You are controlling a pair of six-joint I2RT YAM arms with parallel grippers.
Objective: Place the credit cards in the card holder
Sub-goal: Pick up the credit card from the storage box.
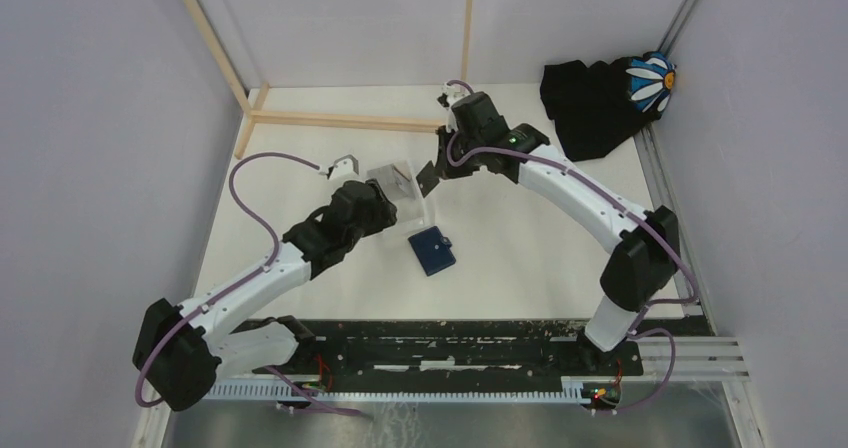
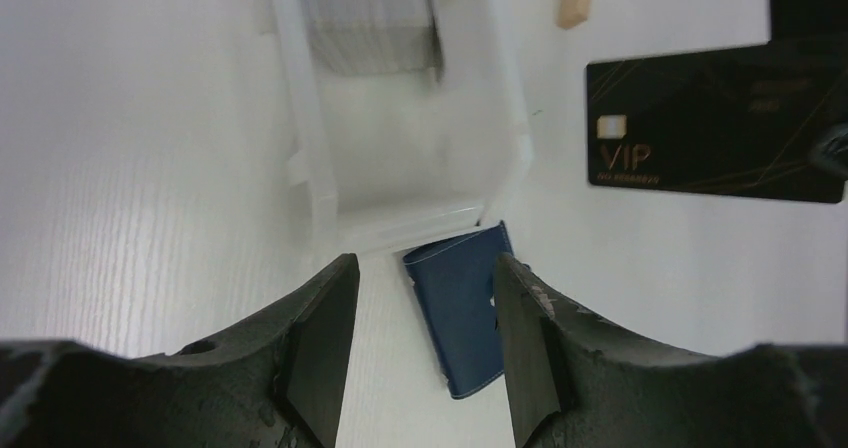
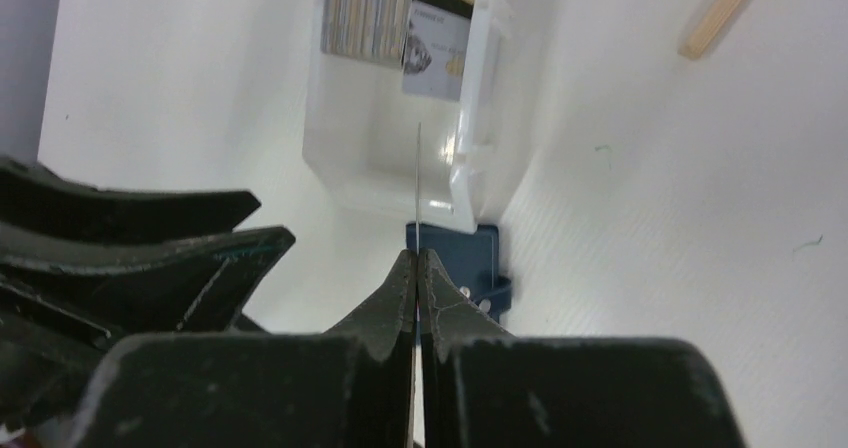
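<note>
Currently in hand: one of the credit cards, a black card (image 2: 715, 123) with gold VIP lettering, lifted off the table just beside the clear box.
Grip on it: the right gripper (image 3: 417, 260) is clenched flat across the card's faces at one short end. Its own camera sees the card only as a thin edge-on line.
Other cards: a stack (image 3: 370, 13) stands at the far end of the clear box (image 3: 470, 118), with a striped face and a grey one showing.
Card holder (image 1: 432, 251): folded shut and lying flat on the table (image 1: 540, 268), just on the near side of the box. Its pockets are not visible.
Left gripper (image 2: 422, 268): jaws apart and grasping nothing, hanging over the box's left side near its near corner.
How the card should handle: probably light, thin and stiff with slight flex. The faces look slick, so a pinch across them near one end seems right and leaves the long body free to slide in.
How the holder should handle: likely soft and light, prone to skidding or folding back. Taking it by an outer flap near the free edge looks best.
Step, as I judge it: the holder must be opened and pinned before this card can go in.
Risk: the card twisting in the pinch, or pushing the loose holder along.
Around: a wooden strip (image 1: 340, 120) and a black cloth (image 1: 590, 108), well apart.
</note>
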